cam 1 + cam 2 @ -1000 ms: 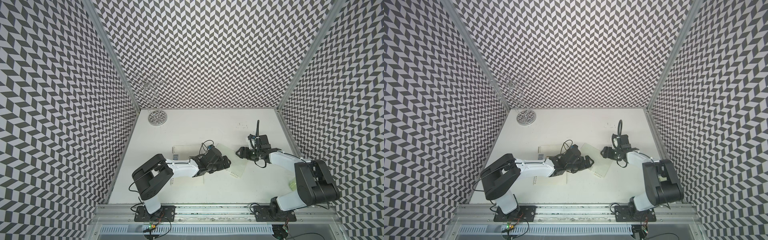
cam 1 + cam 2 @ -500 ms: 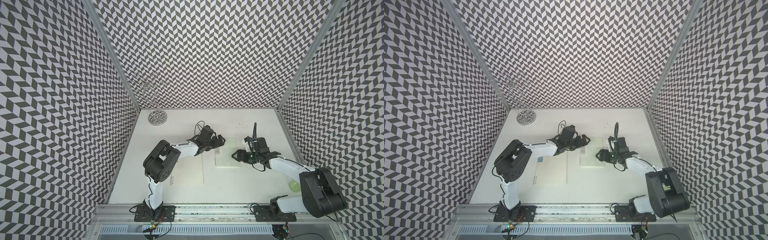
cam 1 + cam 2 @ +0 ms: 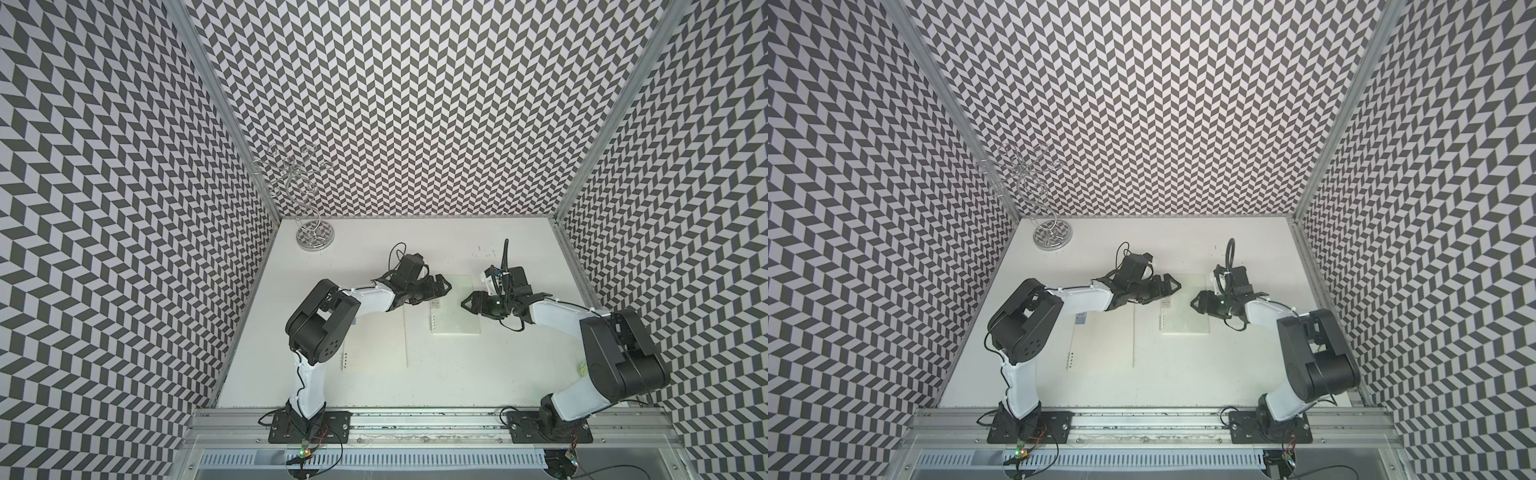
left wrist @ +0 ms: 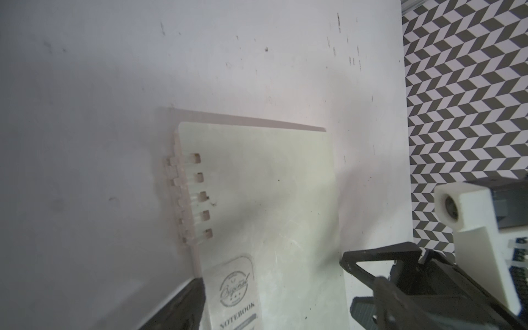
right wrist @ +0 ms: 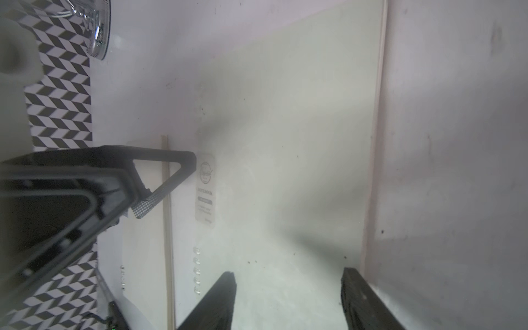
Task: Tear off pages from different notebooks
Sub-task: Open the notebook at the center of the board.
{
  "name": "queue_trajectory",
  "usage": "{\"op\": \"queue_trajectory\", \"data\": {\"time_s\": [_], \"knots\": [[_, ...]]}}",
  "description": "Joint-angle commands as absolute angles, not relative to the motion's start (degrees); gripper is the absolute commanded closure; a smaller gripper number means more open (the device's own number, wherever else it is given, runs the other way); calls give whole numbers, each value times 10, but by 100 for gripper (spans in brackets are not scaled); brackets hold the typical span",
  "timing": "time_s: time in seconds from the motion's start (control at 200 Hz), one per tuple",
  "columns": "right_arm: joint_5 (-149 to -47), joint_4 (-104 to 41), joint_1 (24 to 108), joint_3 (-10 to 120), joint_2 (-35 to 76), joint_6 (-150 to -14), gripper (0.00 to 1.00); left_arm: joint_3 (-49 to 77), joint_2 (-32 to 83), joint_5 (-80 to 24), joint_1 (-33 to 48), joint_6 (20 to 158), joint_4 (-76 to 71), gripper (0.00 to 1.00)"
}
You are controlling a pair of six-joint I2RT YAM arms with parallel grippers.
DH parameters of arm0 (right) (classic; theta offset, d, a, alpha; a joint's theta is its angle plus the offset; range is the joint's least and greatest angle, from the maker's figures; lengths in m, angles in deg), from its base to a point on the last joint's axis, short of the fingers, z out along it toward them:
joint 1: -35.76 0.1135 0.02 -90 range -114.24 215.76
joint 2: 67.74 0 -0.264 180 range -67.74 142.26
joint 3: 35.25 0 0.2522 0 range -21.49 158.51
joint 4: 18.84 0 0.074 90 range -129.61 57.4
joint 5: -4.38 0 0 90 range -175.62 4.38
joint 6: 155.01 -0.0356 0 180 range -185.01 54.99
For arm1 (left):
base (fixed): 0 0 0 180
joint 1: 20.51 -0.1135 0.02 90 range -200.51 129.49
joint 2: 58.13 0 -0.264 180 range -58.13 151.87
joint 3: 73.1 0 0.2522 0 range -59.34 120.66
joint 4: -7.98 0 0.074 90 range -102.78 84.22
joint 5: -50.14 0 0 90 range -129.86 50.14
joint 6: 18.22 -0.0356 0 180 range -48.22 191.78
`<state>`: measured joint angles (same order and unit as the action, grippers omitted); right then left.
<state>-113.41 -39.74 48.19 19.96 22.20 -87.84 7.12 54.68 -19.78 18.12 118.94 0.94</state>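
The smaller greenish notebook (image 3: 455,311) (image 3: 1185,309) lies shut and flat at mid-table. Its ring binding (image 4: 190,197) and printed label (image 5: 205,185) face my left gripper (image 3: 441,289) (image 4: 265,320), which hovers open over the binding edge. My right gripper (image 3: 467,304) (image 5: 288,303) stands open low over the cover's opposite half, one fingertip (image 5: 358,297) near the free edge. The larger notebook (image 3: 376,336) (image 3: 1102,338), with a blue label (image 3: 1079,319), lies shut partly under the left arm. The pages are hidden under the covers.
A silver wire stand (image 3: 314,239) (image 3: 1052,237) occupies the back left corner. A small green scrap (image 3: 583,369) lies by the right arm's base. Patterned walls close in the table on three sides, and a metal rail (image 3: 415,419) runs along the front.
My left arm has swung toward the back, to the small notebook's binding edge. That notebook has turned from a slant to square. The right gripper has shifted slightly onto its cover.
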Motion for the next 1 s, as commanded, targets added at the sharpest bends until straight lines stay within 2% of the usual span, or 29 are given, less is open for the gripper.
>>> {"op": "queue_trajectory", "data": {"time_s": [0.0,0.115,0.375,0.491,0.761,0.996], "knots": [[-1101,-403,462,212,214,-871,36,86,542,-189,187,1181,4,7],[-1089,-400,447,210,221,-866,38,77,541,-192,187,1183,4,8],[-1148,-367,450,201,231,-869,45,68,545,-195,186,1186,9,8],[-1175,-365,450,207,240,-866,45,72,548,-190,186,1187,13,8],[-1166,-359,451,203,259,-872,42,66,543,-182,182,1179,11,8],[-1155,-372,475,217,220,-882,63,75,547,-175,182,1180,9,8]]}}
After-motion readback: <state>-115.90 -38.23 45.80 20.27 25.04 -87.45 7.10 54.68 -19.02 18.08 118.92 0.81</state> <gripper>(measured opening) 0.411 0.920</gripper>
